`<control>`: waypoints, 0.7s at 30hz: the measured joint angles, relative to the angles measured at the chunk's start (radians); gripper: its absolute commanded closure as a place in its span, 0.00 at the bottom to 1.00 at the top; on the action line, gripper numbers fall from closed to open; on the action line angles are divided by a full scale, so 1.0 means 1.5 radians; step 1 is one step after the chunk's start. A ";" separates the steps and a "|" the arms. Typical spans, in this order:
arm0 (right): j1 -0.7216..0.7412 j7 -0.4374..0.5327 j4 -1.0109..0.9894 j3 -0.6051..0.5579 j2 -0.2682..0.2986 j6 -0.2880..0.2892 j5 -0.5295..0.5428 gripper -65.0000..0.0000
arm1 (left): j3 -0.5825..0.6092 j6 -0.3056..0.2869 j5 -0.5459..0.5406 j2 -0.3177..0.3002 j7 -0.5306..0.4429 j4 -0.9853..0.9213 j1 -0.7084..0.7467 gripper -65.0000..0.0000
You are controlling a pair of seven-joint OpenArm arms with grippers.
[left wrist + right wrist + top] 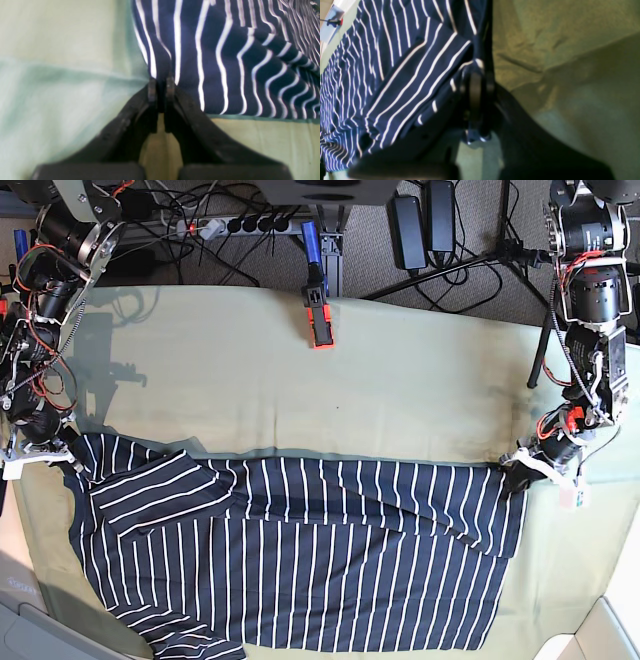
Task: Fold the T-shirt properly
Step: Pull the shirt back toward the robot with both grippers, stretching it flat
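Note:
The T-shirt (300,560), dark navy with thin white stripes, lies spread across the near half of the table, its upper edge pulled into a straight line between both grippers. My left gripper (512,470) is at the shirt's right upper corner; in the left wrist view it (161,81) is shut on the edge of the shirt (225,62). My right gripper (72,452) is at the left upper corner by a sleeve; in the right wrist view it (480,77) is shut on bunched fabric of the shirt (395,75). Both pinched corners look slightly raised.
A pale green cloth (350,380) covers the table. A red and black clamp (320,320) with a blue handle grips the far edge. Cables, a power strip and adapters lie behind the table. A tripod leg (540,350) stands at the right.

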 measured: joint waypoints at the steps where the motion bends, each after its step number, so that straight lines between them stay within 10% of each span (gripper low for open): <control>1: 0.000 -0.005 0.000 0.000 0.000 0.000 0.001 1.00 | 0.000 -0.023 -0.002 0.000 0.001 0.000 -0.004 1.00; 9: -0.038 -0.024 0.003 0.000 0.009 0.003 0.047 1.00 | 0.000 -0.070 -0.144 -0.006 0.134 0.001 0.003 1.00; 21: -0.189 -0.032 0.145 -0.003 0.030 0.004 0.064 1.00 | 0.001 -0.077 -0.168 -0.063 0.155 0.170 0.105 1.00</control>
